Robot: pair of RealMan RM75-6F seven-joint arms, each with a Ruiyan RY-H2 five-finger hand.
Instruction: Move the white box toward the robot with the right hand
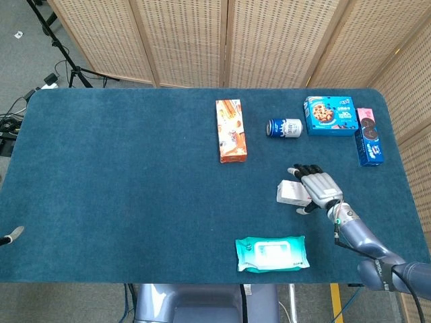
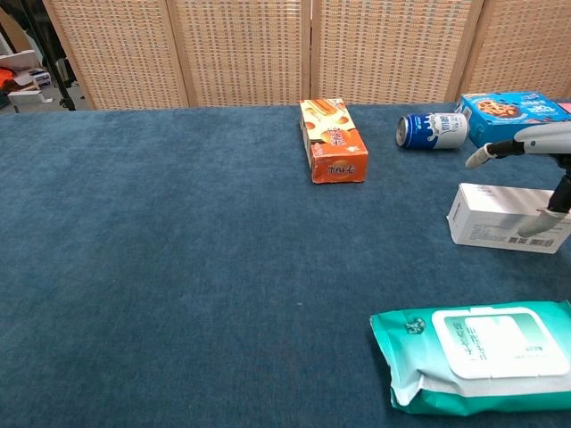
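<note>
The white box (image 1: 289,193) (image 2: 496,217) lies flat on the blue table cloth (image 1: 135,175), right of centre. My right hand (image 1: 316,188) (image 2: 535,183) hovers over the box's right end with its fingers spread. In the chest view the fingers (image 2: 493,151) reach out above the box and the thumb (image 2: 541,222) hangs in front of its near face. Nothing is gripped. Only a grey sliver of my left hand (image 1: 11,235) shows at the left edge of the head view.
A teal wet-wipes pack (image 1: 272,253) (image 2: 477,352) lies close in front of the box. Behind it are an orange snack box (image 1: 230,130), a lying can (image 1: 284,128), a blue cookie box (image 1: 330,116) and a dark blue biscuit pack (image 1: 368,137).
</note>
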